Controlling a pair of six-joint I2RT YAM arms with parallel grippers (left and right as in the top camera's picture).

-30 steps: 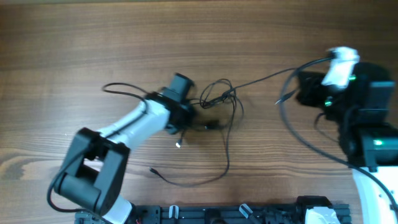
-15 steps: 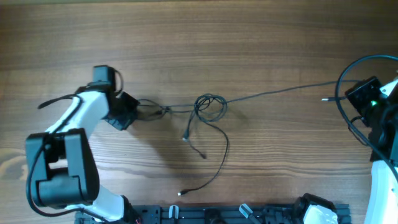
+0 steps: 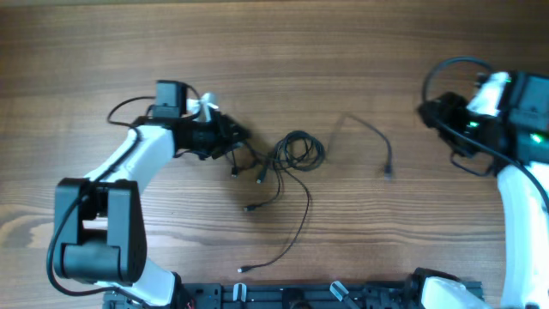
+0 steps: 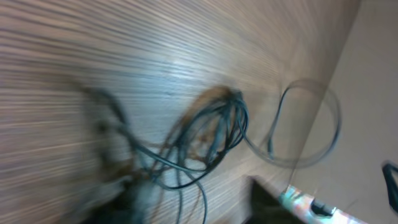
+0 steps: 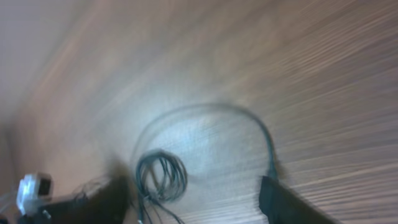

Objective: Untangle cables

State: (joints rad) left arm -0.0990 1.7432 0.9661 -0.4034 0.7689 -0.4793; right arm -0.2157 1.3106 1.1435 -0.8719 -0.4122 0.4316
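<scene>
Now, left gripper [image 3: 230, 139]: black, right at the messy end of the cables [image 3: 296, 150], with thin strands at its tip. Too blurry to tell spread or pinching. Next, right gripper [image 3: 426, 112]: spread wide, two dark fingers [image 5: 283, 199] far apart with nothing between them. Hangs well away from the tangle. Very thin, dark, bendy strings, bunched in small round loops near the middle of the table [image 3: 343, 51]. A few loose tails toward the near edge, tiny shiny plugs at the tips. One cord [image 3: 371, 136] curved like a hook, just beside the tangle. Underneath, smooth brown wood with long stripes. Thick black wires [image 3: 436, 73] looping by the right arm.
</scene>
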